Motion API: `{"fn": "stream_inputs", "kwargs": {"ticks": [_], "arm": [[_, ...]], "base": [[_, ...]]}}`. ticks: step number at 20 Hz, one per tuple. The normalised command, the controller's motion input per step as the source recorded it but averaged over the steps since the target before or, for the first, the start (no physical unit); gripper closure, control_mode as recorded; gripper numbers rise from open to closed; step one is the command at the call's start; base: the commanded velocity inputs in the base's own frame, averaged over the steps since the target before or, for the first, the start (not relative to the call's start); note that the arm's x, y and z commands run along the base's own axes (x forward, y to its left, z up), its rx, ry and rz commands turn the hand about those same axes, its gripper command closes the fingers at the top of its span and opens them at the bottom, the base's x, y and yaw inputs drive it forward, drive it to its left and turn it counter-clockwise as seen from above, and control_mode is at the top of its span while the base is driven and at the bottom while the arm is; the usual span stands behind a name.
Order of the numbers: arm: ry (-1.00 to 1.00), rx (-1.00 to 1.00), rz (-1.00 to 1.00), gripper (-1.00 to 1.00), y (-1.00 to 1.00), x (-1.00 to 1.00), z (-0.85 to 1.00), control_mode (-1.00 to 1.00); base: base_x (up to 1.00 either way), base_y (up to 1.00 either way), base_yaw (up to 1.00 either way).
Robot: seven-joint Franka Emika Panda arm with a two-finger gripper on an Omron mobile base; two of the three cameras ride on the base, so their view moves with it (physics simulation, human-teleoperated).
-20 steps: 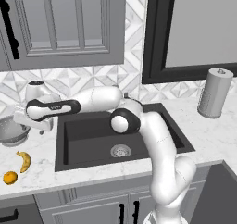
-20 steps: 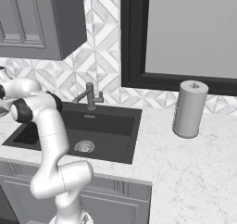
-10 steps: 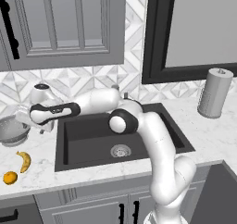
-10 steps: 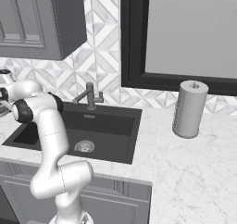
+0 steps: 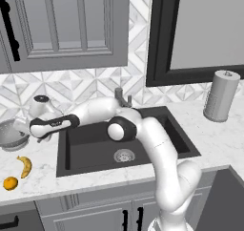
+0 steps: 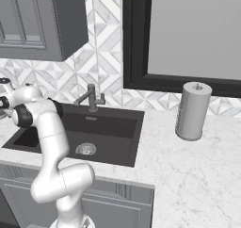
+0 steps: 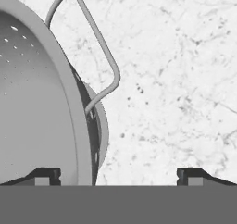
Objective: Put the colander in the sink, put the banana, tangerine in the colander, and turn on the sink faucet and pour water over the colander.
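White marble counter (image 5: 95,177) bears colander (image 5: 12,133), banana (image 5: 25,165), tangerine (image 5: 10,183)

Grey paper towel roll (image 5: 221,96) standing upright on the marble bench (image 5: 214,137), dark-framed window (image 6: 188,34) sitting above, grey cabinet (image 5: 66,25) hanging at left

Glossy white rounded arm (image 5: 157,144) segments, dark joint bands, small dark fingers (image 7: 46,174).
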Motion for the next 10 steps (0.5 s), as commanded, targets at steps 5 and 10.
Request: {"fn": "stream_inputs", "kwargs": {"ticks": [5, 10], "arm": [[0.01, 0.00, 0.00, 1.00, 0.16, 0.22, -0.07, -1.00], [0.04, 0.00, 0.00, 1.00, 0.01, 0.00, -0.08, -1.00]], "base": [[0.00, 0.00, 0.00], [0.00, 0.00, 0.00]]}}
